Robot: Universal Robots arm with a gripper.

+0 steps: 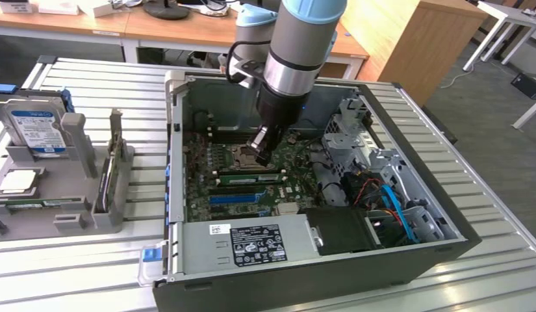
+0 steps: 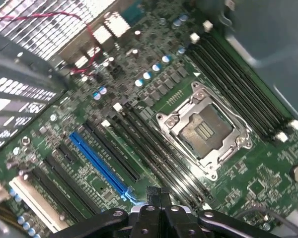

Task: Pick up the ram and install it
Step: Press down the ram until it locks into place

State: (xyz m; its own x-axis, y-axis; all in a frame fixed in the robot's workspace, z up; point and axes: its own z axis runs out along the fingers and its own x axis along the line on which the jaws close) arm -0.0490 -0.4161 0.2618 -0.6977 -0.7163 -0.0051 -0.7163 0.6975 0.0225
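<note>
I've got the gripper (image 1: 262,156) clenched and empty, low over the motherboard (image 2: 89,186) beside the CPU socket (image 2: 203,129). The ram (image 1: 247,177) sits seated in a slot below it. Case walls (image 1: 174,149) crowd close; my arm hides the rear.

Ribbed metal worktop (image 1: 475,195), open black computer case (image 1: 319,276) resting on it, grey parts holder (image 1: 68,214) beside it at the exterior view's left

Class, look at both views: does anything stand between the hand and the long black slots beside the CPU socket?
Nothing visible does. The hand hangs shut just above the slots beside the socket. The cables lie off to the exterior view's right.
</note>
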